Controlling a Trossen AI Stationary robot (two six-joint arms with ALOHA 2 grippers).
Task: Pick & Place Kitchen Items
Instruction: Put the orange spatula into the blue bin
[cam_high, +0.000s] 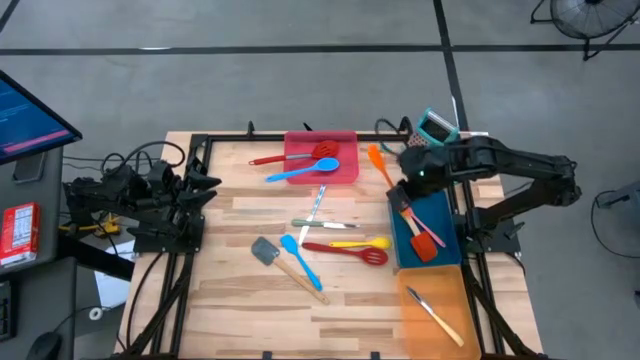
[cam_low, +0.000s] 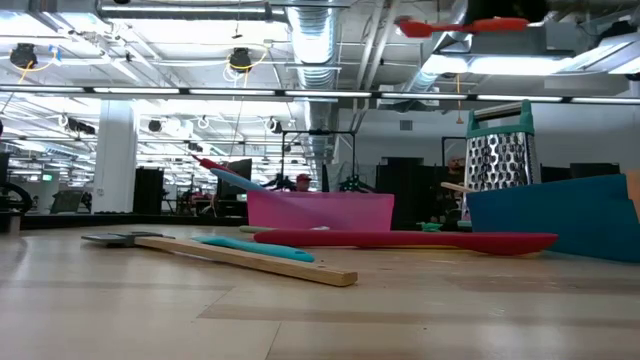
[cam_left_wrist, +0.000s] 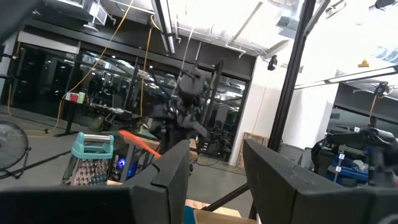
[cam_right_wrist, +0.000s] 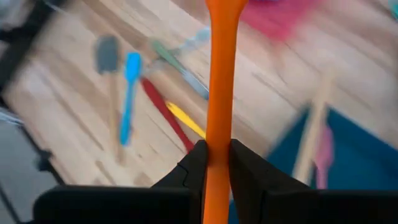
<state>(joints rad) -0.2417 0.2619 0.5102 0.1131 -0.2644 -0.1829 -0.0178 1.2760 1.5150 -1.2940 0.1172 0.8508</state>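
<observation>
Right end effector (cam_right_wrist: 214, 163) was clamped on an orange spatula (cam_right_wrist: 219, 74), fingers pinching the slim handle near one end so the rest ran straight out ahead of the wrist. High view put that end effector (cam_high: 408, 172) above the far right of the tabletop (cam_high: 220, 290), just beyond the blue tray (cam_high: 440, 215), the spatula (cam_high: 379, 163) pointing away toward the red tray (cam_high: 345, 172). The low view showed it lifted clear (cam_low: 455, 26), level, well above everything else. My guess: carried high to clear the tray walls, bound for one of the trays on the right.

Left arm parked at the left edge, end effector (cam_high: 205, 200) idle with its fingers spread and nothing between them.

Remaining items:
- Red tray: a blue spoon (cam_high: 300, 171) and a red turner (cam_high: 300, 154), both overhanging the left rim.
- Mid-tabletop: silver cutlery (cam_high: 317, 204), a green-handled piece (cam_high: 318, 224), a yellow spoon (cam_high: 362, 242), a red slotted spoon (cam_high: 350, 252), a short blue spatula (cam_high: 300, 260), and a grey spatula with a wooden handle (cam_high: 288, 266). All lay flat, loosely fanned and partly crossing.
- Blue tray: two or three utensils, one wood-handled, one red-headed.
- Orange tray (cam_high: 450, 285): one slim utensil lying diagonally.

Handles looked smooth, plastic, silicone or wood; trays were shallow, rectangular and straight-walled. A perforated metal grater (cam_high: 434, 129) with a teal top stood behind the blue tray.
</observation>
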